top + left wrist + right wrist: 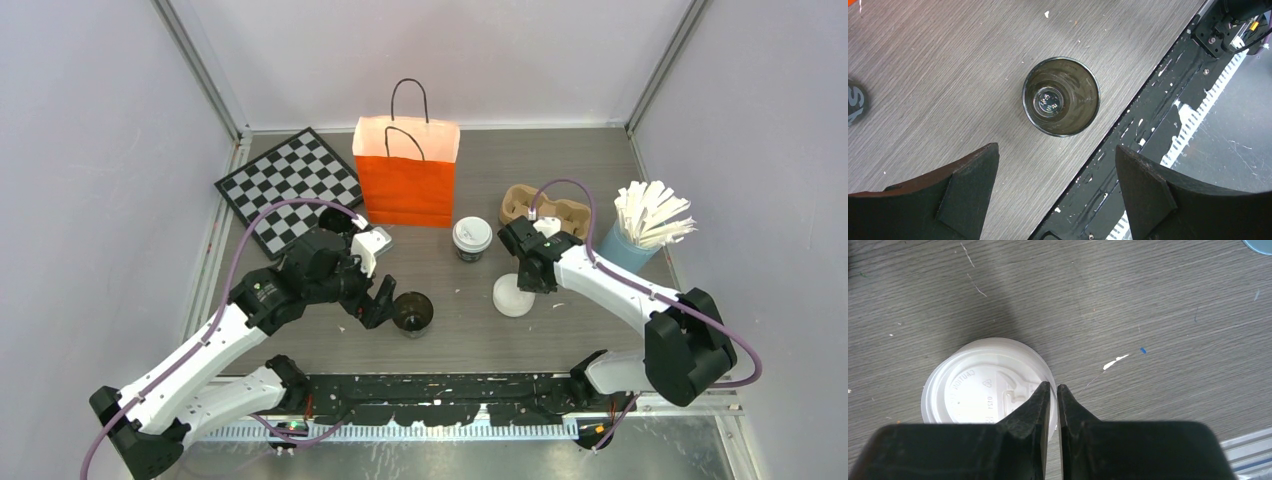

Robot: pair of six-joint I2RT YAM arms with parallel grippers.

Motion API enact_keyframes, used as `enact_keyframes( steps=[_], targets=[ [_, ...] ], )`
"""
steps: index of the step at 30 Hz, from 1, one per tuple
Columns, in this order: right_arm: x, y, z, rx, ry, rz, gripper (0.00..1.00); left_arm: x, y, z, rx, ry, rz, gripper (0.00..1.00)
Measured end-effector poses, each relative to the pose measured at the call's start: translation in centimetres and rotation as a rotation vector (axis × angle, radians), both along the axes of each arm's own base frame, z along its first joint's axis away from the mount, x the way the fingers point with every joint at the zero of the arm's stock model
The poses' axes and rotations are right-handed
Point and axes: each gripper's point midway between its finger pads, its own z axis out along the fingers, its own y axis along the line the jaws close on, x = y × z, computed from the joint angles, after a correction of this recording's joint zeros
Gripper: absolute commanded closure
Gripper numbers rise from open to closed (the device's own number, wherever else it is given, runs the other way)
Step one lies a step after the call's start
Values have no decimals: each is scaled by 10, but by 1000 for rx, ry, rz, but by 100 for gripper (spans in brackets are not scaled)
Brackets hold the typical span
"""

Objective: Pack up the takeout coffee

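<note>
White rounded shells alternate with bulky black joints on the left arm (205, 350) and the right arm (610, 285). A thin purple cable (285, 204) runs along each. The left gripper (1057, 150) has broad, matte black, wedge-shaped fingers (968, 190); the right gripper (1054, 387) has black tapered ones.

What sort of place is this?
Probably a robot test booth: plain walls enclose a table, left arm and right arm bolted on, with an orange bag and takeout coffee as props.

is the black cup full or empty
Empty. The left wrist view looks straight down into the upright black cup, and its bare bottom shows, with no liquid or lid.
</note>
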Motion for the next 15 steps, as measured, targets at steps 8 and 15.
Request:
enact_keyframes(
  steps=[8,15],
  targets=[
    [0,0,0,-1,0,2,99,0,0,-1,2,2,0,12],
    [-2,0,2,-4,11,12,100,0,0,-1,4,2,1,14]
  ],
)
